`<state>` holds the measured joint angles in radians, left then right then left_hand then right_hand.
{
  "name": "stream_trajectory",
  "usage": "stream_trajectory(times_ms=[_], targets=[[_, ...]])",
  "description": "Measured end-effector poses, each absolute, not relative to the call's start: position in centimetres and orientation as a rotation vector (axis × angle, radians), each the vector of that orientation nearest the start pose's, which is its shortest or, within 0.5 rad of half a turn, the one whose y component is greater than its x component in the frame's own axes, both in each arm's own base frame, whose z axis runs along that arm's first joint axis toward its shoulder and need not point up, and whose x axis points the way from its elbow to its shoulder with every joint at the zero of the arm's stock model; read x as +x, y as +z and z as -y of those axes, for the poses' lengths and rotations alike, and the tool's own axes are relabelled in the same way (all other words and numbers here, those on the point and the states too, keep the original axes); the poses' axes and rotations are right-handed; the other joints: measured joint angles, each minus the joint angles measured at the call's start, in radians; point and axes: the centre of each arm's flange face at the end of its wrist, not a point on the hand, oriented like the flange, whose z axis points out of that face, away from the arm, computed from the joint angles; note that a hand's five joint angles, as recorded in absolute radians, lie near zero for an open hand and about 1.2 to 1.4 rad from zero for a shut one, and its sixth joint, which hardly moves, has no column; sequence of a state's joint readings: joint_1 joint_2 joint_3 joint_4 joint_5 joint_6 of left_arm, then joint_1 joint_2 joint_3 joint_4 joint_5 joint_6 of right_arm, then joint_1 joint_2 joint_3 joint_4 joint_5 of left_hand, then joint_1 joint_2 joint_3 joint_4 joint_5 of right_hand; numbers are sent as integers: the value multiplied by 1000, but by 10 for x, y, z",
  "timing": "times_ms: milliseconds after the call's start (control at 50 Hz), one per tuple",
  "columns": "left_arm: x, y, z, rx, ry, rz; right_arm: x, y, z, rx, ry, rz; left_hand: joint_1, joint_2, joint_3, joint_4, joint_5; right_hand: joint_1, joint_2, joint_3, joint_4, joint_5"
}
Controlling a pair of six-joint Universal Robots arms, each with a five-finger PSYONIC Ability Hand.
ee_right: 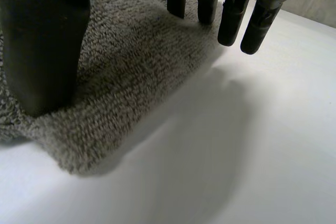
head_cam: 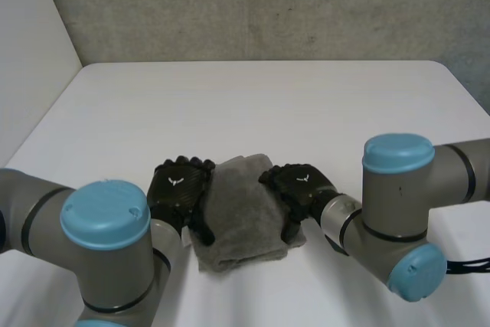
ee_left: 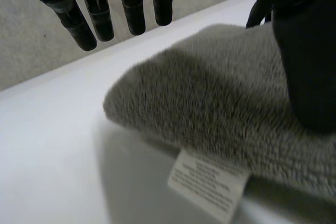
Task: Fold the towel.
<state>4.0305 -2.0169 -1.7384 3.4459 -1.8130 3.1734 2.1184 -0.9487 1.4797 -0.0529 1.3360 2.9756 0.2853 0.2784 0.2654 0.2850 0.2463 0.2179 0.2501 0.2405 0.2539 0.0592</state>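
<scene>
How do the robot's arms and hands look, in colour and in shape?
The left arm and the right arm are thick grey tubes with round joints under light-blue caps. The left robot hand and the right robot hand are black, with segmented fingers and a small white mark on each back.

The left arm (head_cam: 107, 223) and right arm (head_cam: 398, 189) bend inward. The left robot hand (head_cam: 180, 188) sits back-up, fingers (ee_left: 86, 14) straight, thumb (ee_left: 307, 56) lowered. Near it, the right robot hand (head_cam: 301, 186) mirrors this, fingers (ee_right: 231, 22) straight.
</scene>
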Motion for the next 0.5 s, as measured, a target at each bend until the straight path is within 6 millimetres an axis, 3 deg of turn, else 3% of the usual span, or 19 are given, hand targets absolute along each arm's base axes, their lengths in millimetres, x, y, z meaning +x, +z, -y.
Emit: stream_trajectory(times_ms=[80,180,200,220,280,360,500], targets=[[-303,165,200,692,-2035,-2567,323,159,237,-960,-1452,-2109,-1,-1,-1,0,-7,0,0,0,0,0],[-303,232,208,608,-2215,-2484,316,241,239,-840,-1697,-1942,-4,-1,-3,0,-8,0,0,0,0,0],[-303,232,208,608,-2215,-2484,316,241,239,-840,-1697,-1942,-4,-1,-3,0,-8,0,0,0,0,0],[-301,251,210,580,-2258,-2459,311,263,239,-791,-1768,-1906,-4,-1,-4,0,-8,0,0,0,0,0],[-294,285,213,528,-2321,-2415,296,299,243,-676,-1913,-1875,-4,-1,-4,0,-8,0,0,0,0,0],[-282,316,220,459,-2352,-2374,277,325,249,-550,-2050,-1902,-5,-1,-5,0,-8,0,0,0,0,0],[-265,339,231,371,-2326,-2364,263,338,252,-468,-2132,-1976,-5,-1,-5,0,-8,0,0,-1,0,0]])
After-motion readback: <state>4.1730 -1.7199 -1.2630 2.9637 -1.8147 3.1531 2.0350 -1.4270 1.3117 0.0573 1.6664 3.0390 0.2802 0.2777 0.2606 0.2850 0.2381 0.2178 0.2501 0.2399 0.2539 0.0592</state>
